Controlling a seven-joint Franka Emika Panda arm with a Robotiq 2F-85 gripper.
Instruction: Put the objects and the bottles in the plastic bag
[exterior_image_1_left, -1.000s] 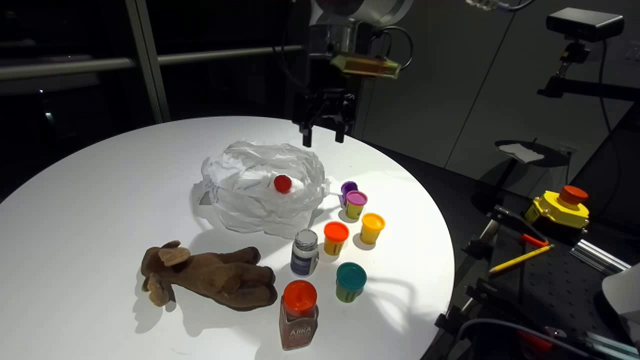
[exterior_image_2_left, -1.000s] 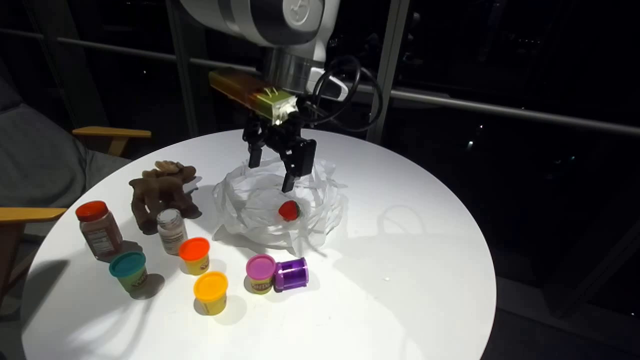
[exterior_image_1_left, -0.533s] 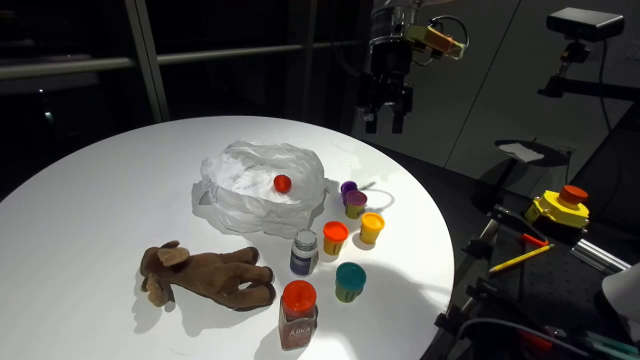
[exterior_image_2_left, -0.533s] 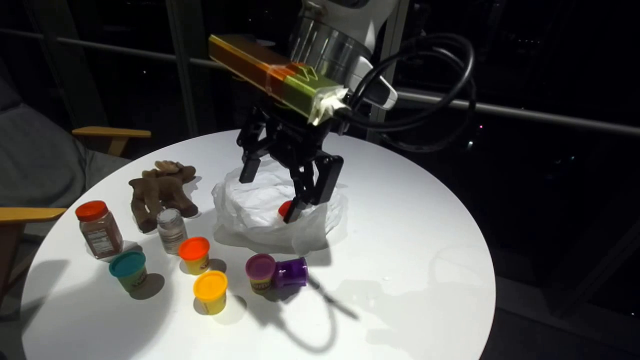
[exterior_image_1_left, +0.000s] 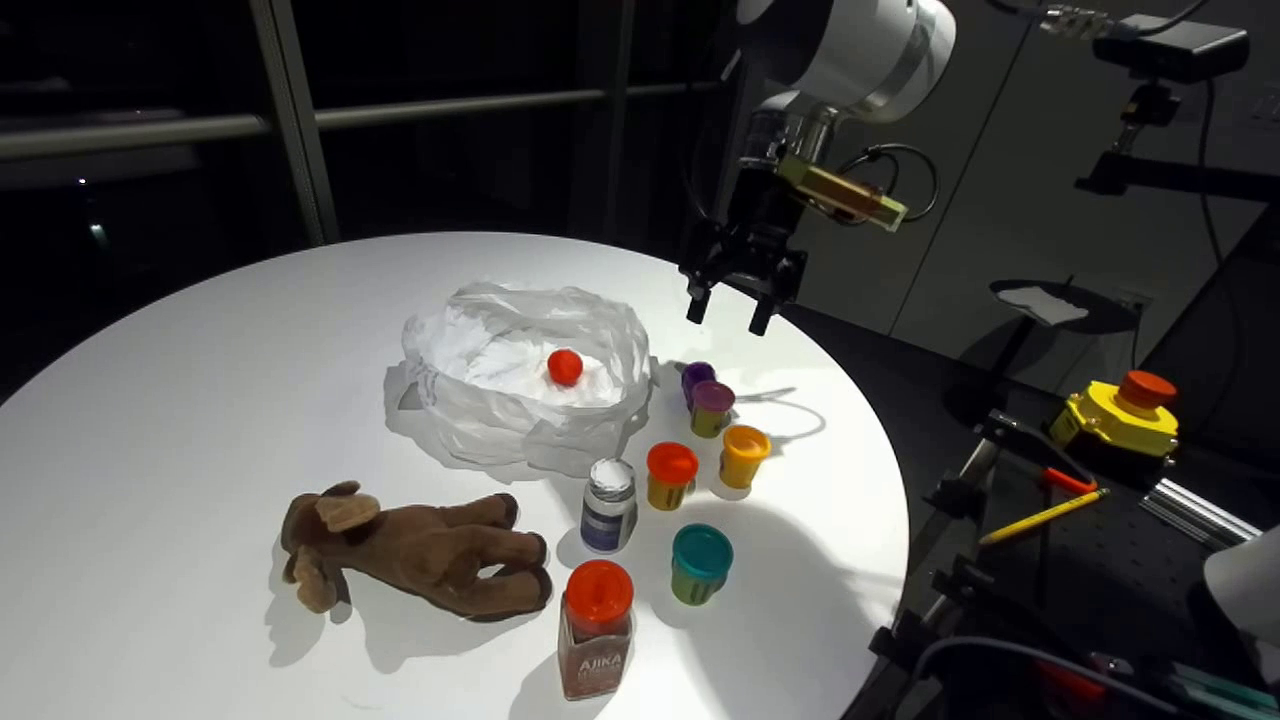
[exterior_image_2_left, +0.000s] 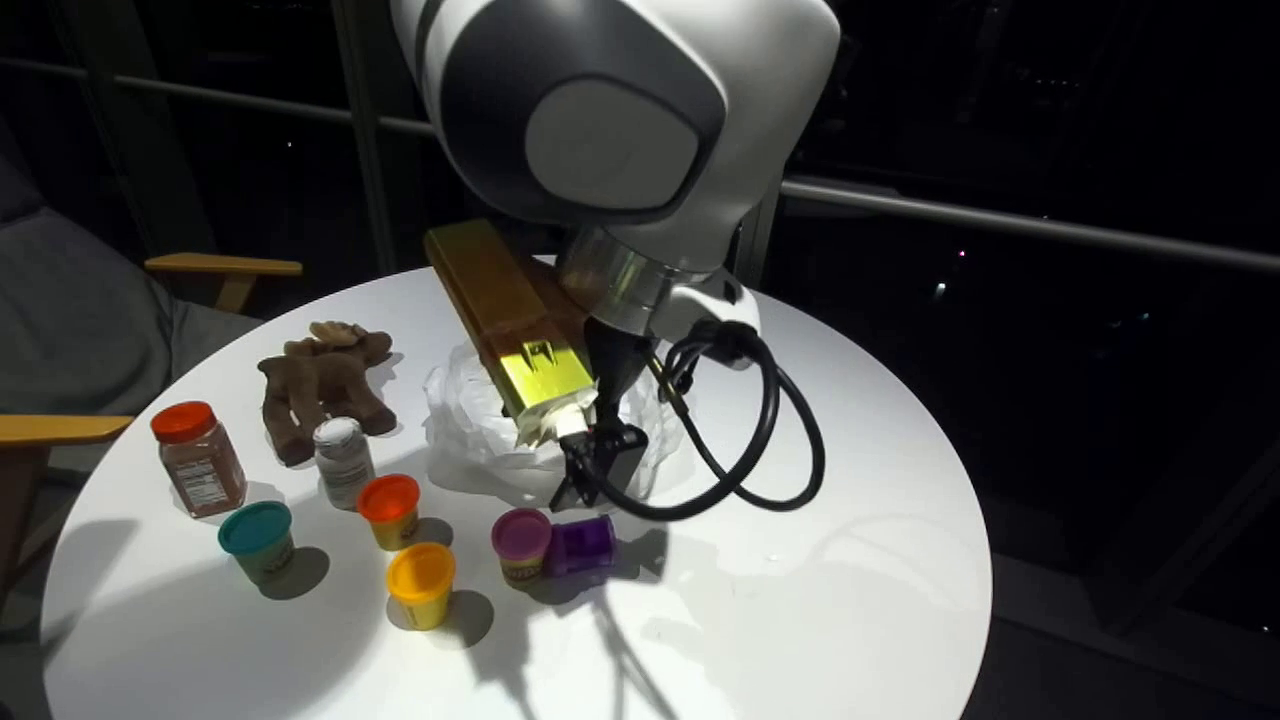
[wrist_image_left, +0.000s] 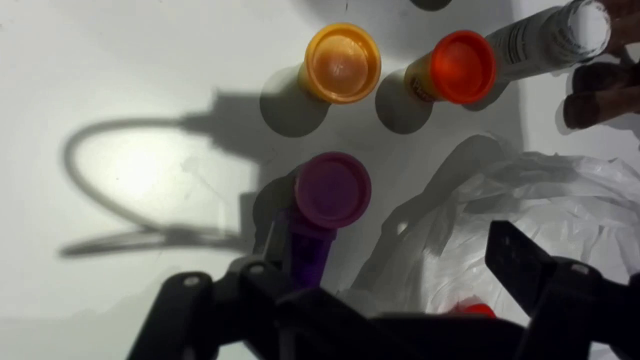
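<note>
Only my arm (exterior_image_1_left: 860, 55) and gripper (exterior_image_1_left: 729, 312) have moved since a second ago, swung toward the purple tub (exterior_image_1_left: 711, 410); stuff on the table (exterior_image_1_left: 200, 400) looks unmoved. Jaws spread wide, bare air between, hovering above the table; bag (exterior_image_1_left: 540, 435) sits open upward, red piece (exterior_image_1_left: 565, 367) inside. Outside it, on the table: toy (exterior_image_1_left: 430, 555) lying flat; white bottle (exterior_image_1_left: 608, 518), red-top bottle (exterior_image_1_left: 597, 650), orange tub (exterior_image_1_left: 670, 480), yellow tub (exterior_image_1_left: 743, 462) and teal tub (exterior_image_1_left: 700, 570), all upright. By the purple tub a purple cup (exterior_image_2_left: 584, 546) lies on its side; can't tell if they touch. In an exterior view my yellow-orange box (exterior_image_2_left: 545, 372) blocks most of the gripper and much of the bag. Wrist view: my gripper covers the purple cup's end and part of the red piece, the bag runs off the edge, only the toy's feet show at right, and a dark round thing (wrist_image_left: 431, 3) clipped at the top is too little to name. White bottle's label I can't read. Arm is cut off at the top in both exterior views.
</note>
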